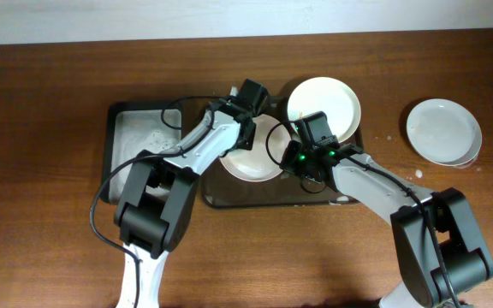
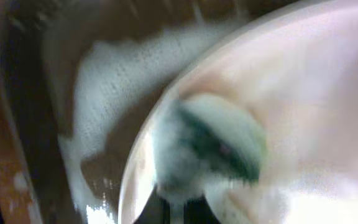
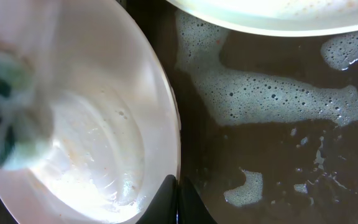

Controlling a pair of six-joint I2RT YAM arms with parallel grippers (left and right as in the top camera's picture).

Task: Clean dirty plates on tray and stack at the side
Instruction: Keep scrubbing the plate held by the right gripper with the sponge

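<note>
A white plate lies in the left part of the dark tray. My left gripper is shut on a green-and-white foamy sponge, which presses on the plate's inner face. My right gripper is shut, pinching this plate's rim at its right edge. The sponge shows blurred at the plate's far side. A second plate rests on the tray's back right corner, its rim with faint orange specks. A third plate sits on the table to the right.
White foam floats on the wet tray floor beside the held plate. A narrower dark tub with foam stands left of the tray. Both arms reach over the tray from either side.
</note>
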